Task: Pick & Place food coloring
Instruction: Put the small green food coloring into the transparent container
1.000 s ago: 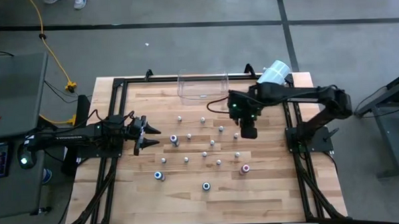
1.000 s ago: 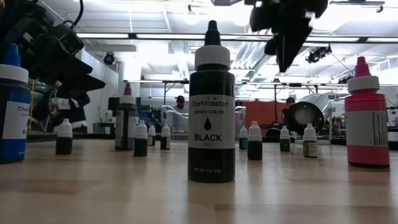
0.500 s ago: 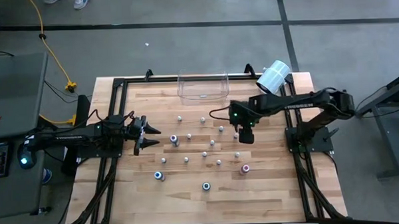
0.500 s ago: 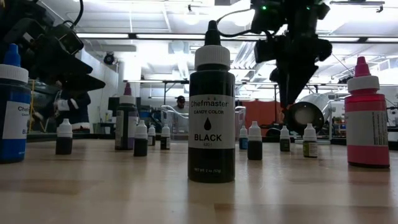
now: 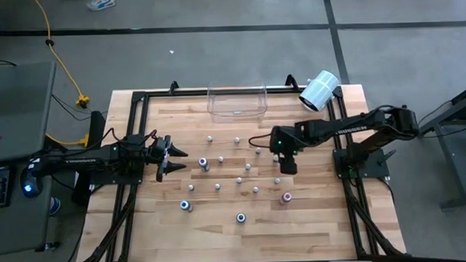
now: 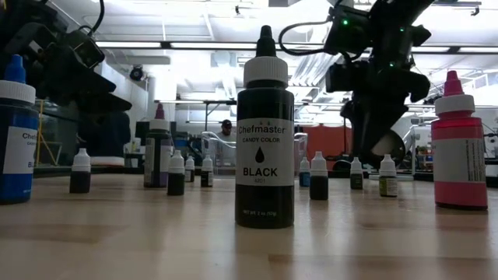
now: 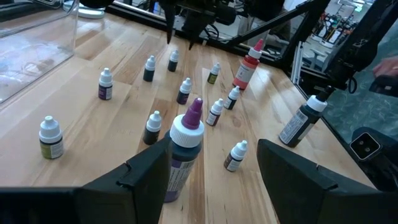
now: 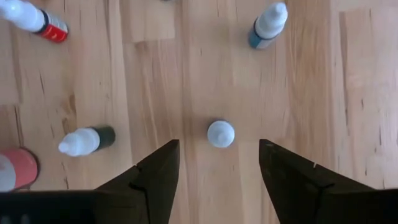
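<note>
The right gripper (image 8: pixel 217 180) hangs directly above one small white-capped dropper bottle (image 8: pixel 221 134), fingers spread wide with the cap centred in the gap between them and nothing held. In the high view the right gripper (image 5: pixel 287 165) sits over the right part of the scatter of food coloring bottles (image 5: pixel 239 180), well short of the clear plastic bin (image 5: pixel 237 101) at the far edge of the table (image 5: pixel 221 248). This looks like the approach step of a pick: lined up, not yet down on the bottle.

The next move, as I judge it, calls for a straight descent so the fingers pass either side of the cap, then a close on the neck or body without tipping it. Neighbours stand off to the sides: a dark bottle (image 8: pixel 86 141) beyond one finger, a blue-bodied one (image 8: pixel 269 26) ahead beyond the other, both clear of the gap.

The left gripper (image 7: pixel 211 171) waits over the left side of the table, spread, with a purple-tipped bottle (image 7: pixel 184 148) standing between its fingers; whether they touch it cannot be told.

The target's label and colour are hidden under its cap. In the low view the big black Chefmaster bottle (image 6: pixel 265 132) blocks part of the row behind, and I cannot pick out the target there.
</note>
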`<state>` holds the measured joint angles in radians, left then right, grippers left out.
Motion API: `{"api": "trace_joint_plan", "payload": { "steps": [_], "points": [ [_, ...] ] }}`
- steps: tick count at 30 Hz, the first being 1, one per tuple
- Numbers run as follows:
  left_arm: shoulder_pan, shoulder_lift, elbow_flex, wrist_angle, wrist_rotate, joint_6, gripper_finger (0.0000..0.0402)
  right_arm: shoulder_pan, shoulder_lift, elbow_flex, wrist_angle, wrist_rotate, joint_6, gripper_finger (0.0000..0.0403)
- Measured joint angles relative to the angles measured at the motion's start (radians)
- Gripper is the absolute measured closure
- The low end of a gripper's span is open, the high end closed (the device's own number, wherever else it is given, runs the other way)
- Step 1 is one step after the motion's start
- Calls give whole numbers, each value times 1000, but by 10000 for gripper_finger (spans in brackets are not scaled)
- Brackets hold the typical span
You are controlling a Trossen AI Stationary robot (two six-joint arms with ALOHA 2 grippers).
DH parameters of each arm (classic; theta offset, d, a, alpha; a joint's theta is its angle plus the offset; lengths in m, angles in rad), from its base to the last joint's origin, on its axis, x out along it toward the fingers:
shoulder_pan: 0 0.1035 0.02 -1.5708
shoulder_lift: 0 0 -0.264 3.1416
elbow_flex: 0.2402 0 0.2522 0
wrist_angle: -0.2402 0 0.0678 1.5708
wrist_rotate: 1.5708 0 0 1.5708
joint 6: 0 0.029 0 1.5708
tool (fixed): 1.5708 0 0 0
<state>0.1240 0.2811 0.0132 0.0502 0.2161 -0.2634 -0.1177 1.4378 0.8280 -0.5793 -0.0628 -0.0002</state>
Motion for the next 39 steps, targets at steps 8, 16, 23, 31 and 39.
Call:
{"api": "trace_joint_plan", "payload": {
  "steps": [8, 16, 23, 31, 39],
  "points": [
    [0, 0, 0, 0, 0, 0, 167, 0, 37, 0, 16, -8, -29, 194],
    [0, 0, 0, 0, -1, 0, 167, -14, 55, 0, 32, -2, -29, 194],
    [0, 0, 0, 0, -2, 0, 167, -13, 56, 0, 28, -6, -25, 195],
    [0, 0, 0, 0, -2, 0, 167, -13, 83, 0, 49, -25, -23, 195],
    [0, 0, 0, 0, -1, 0, 167, -13, 89, 0, 47, -26, -14, 195]
  ]
}}
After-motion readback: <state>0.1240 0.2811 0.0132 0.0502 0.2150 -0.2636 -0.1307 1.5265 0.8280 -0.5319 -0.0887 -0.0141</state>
